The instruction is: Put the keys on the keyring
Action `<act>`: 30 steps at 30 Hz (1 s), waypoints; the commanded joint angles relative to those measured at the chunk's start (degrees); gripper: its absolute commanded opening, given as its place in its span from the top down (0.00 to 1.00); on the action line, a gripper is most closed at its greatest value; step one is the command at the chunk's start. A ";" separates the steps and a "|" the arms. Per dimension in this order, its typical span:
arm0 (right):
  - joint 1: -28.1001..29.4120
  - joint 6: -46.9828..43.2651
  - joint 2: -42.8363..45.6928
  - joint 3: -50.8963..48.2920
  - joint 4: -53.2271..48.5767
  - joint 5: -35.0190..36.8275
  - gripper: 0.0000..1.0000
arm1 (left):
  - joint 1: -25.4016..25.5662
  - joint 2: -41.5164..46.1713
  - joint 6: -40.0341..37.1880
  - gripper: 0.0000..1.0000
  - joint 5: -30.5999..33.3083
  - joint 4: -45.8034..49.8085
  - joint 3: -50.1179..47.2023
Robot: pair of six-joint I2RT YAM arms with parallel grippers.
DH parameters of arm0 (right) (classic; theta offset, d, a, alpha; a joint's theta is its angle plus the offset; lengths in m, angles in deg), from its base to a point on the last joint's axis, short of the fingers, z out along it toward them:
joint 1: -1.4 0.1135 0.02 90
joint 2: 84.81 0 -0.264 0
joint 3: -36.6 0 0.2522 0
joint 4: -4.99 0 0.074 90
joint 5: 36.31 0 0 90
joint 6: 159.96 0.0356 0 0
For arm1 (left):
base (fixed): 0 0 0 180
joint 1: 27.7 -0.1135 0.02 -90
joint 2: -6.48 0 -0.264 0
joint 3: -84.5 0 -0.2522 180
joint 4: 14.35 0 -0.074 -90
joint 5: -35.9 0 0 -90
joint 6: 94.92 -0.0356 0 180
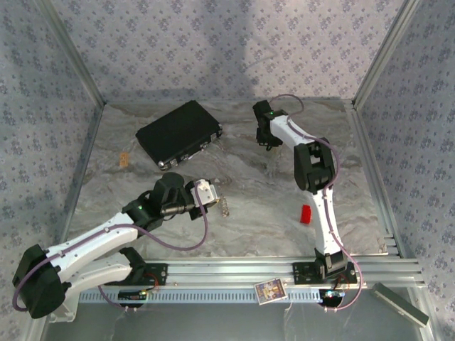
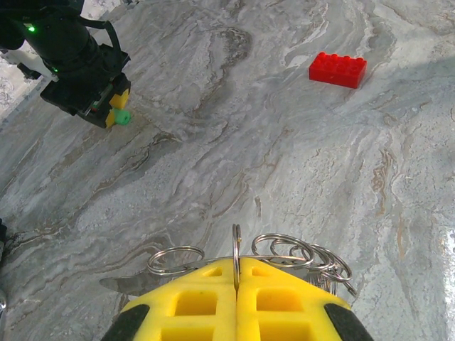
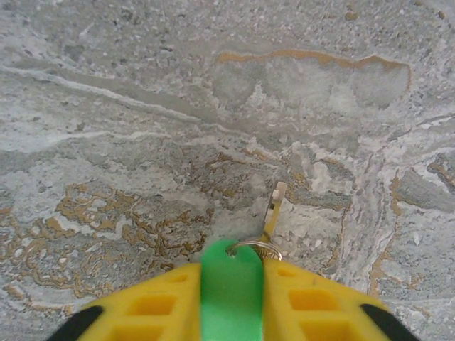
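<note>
Two grippers engaged, left gripper [image 2: 237, 280] closed tight on keyring [image 2: 236, 247] — rings fanned out over marbled table [image 2: 284, 142] beyond its fingertips, right gripper [image 3: 231, 266] closing on green key [image 3: 229, 291] — shank [image 3: 274, 202] pointing forward over table, red block [image 2: 338, 69] lying well apart.

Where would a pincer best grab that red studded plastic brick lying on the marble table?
Across its two long side walls, coming straight down from above. The red studded plastic brick lies flat on the marble-patterned table with its studs up, so the sides are exposed. Its narrow width probably fits between the pincer's fingers better than its length would.
</note>
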 commanded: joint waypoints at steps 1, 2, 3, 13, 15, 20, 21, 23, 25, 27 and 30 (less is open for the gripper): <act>-0.25 -0.05 2.75 -5.84 -0.07 -2.05 0.81 | 0.32 0.15 -0.38 1.00 -1.22 -0.44 2.23; -0.12 -0.08 4.03 -7.87 0.84 -2.40 0.82 | 0.35 0.16 -0.42 1.00 -1.22 -0.42 2.23; -0.12 -0.04 5.15 -9.44 1.32 -2.69 0.82 | 0.35 0.17 -0.42 1.00 -1.24 -0.42 2.23; 2.48 -1.90 16.32 -25.08 4.16 -4.80 0.84 | 0.33 0.32 -0.26 1.00 -1.22 -0.35 2.41; 3.35 -2.32 19.11 -28.58 4.24 -4.86 0.85 | 0.33 0.28 -0.33 1.00 -1.28 -0.34 2.41; 5.36 -2.33 25.55 -35.97 4.46 -5.95 0.85 | 0.34 0.13 -0.37 1.00 -1.23 0.02 2.61; 5.79 -2.36 26.32 -36.80 4.16 -6.16 0.85 | 0.35 0.17 -0.33 1.00 -1.23 0.03 2.59; 6.56 -2.52 27.21 -37.58 3.18 -6.12 0.85 | 0.32 0.16 -0.17 1.00 -1.37 0.04 2.52; 6.93 -2.77 27.88 -37.66 2.69 -6.35 0.85 | 0.27 0.21 -0.15 1.00 -1.35 0.11 2.45; 6.86 -2.78 28.29 -37.03 2.18 -6.30 0.80 | 0.32 0.19 -0.16 1.00 -1.47 0.11 2.56; 6.38 -3.10 28.21 -35.30 1.34 -6.09 0.68 | 0.39 0.22 -0.20 1.00 -1.48 0.28 2.59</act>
